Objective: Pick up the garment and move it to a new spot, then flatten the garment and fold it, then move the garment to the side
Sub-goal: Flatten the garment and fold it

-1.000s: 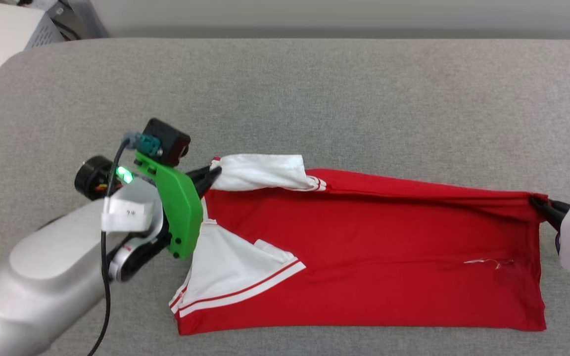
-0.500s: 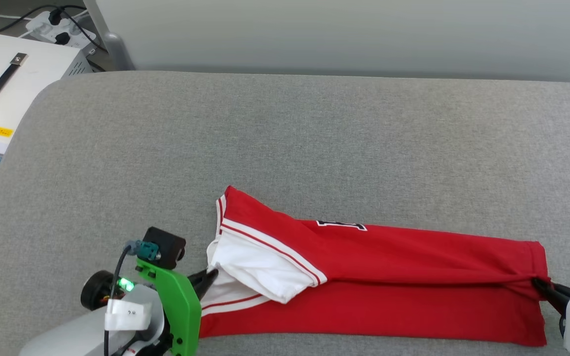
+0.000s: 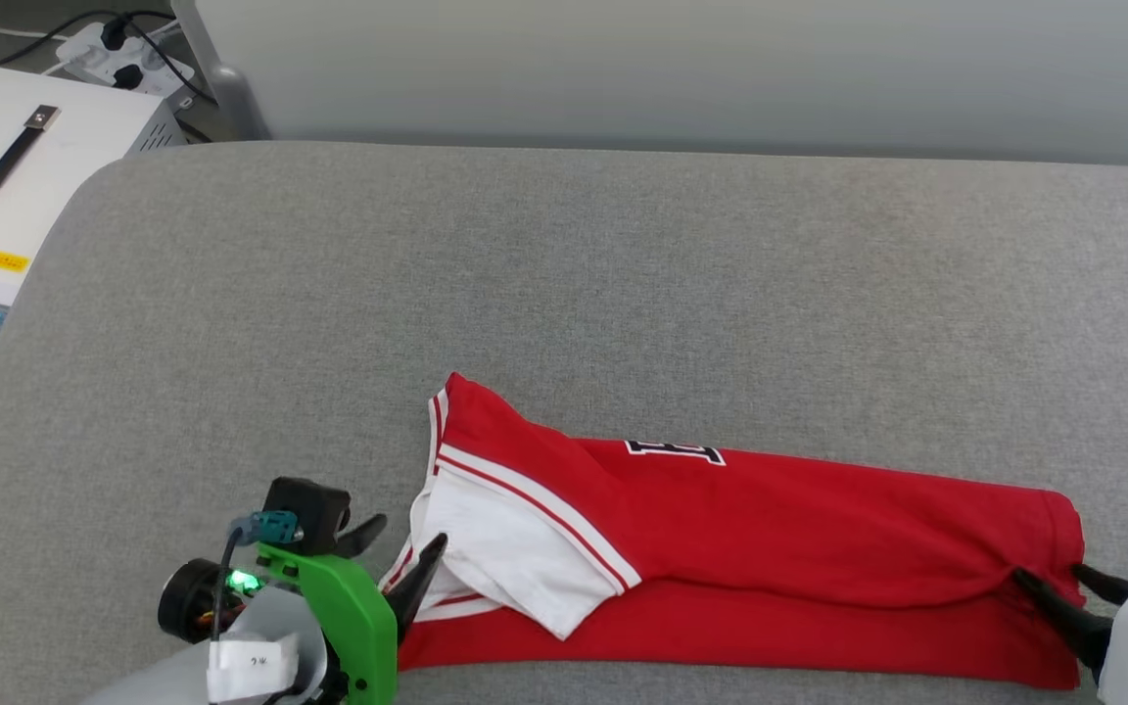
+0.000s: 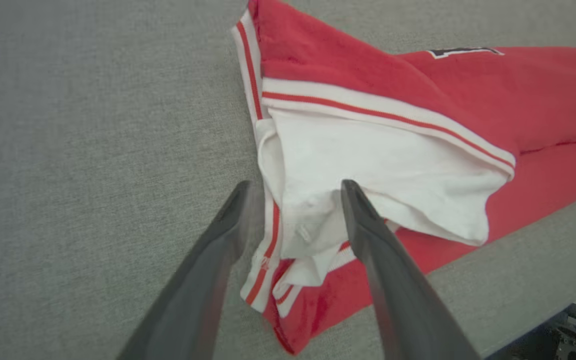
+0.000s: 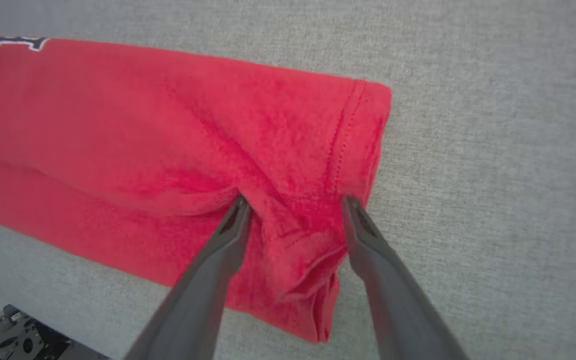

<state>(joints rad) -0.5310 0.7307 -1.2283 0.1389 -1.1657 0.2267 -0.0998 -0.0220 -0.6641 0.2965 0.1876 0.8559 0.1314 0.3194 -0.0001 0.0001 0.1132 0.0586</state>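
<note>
You have the red jersey T-shirt with white sleeves (image 3: 770,548) folded lengthwise at 6 o'clock on the grey fabric surface (image 3: 564,274). Left pincer (image 3: 405,537) at 7 o'clock and right pincer (image 3: 1049,575) at 5 o'clock both stand apart, one astride each end, I think to lay the long fold even

Bright even light, soft shadows, no glare, wrist views wide-angle w/ blurred near edges

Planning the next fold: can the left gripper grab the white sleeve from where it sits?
Probably yes. The left gripper is open, with its fingers either side of the bunched edge of the white sleeve, and nothing lies over it. The garment rests on the grey cushion.
</note>
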